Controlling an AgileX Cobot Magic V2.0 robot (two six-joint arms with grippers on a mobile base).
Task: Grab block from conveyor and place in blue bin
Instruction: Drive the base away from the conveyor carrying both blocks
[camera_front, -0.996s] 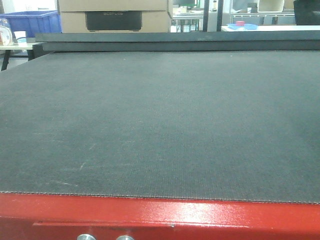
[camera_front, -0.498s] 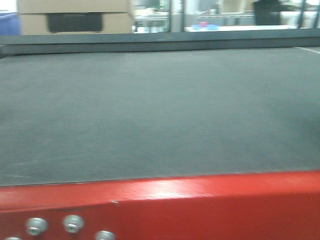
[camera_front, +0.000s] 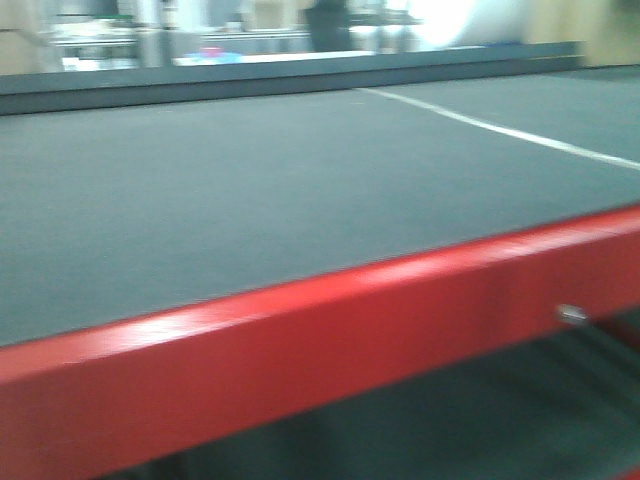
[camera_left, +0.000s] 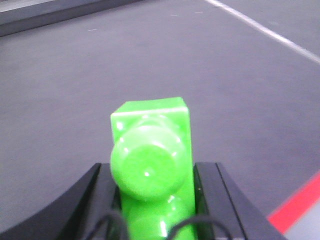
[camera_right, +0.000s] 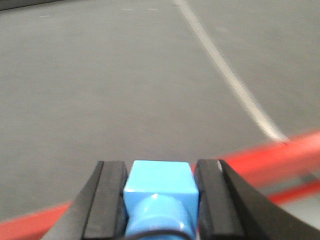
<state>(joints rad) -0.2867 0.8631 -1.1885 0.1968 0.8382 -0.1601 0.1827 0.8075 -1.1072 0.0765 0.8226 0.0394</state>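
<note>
In the left wrist view, my left gripper (camera_left: 155, 172) is shut on the bright green block (camera_left: 150, 145) and holds it above the dark grey conveyor belt (camera_left: 100, 65). The red frame edge (camera_left: 297, 202) shows at the lower right. In the right wrist view, my right gripper (camera_right: 160, 170) is shut on a light blue block (camera_right: 159, 182) over the belt (camera_right: 125, 75), close to the red frame (camera_right: 260, 155). The front view shows the belt (camera_front: 250, 190) and its glossy red frame (camera_front: 330, 320), blurred, with no gripper in it. The blue bin is out of view.
A white line (camera_front: 500, 128) crosses the belt at the right and also shows in the right wrist view (camera_right: 225, 70). A raised dark rail (camera_front: 300, 72) bounds the belt's far side. Blurred shelves and tables stand behind it. A bolt (camera_front: 572, 314) sticks out of the frame.
The front view has swung right: the background boxes slid off to the left, the white line came into view, and the red frame now runs diagonally, with motion blur.
</note>
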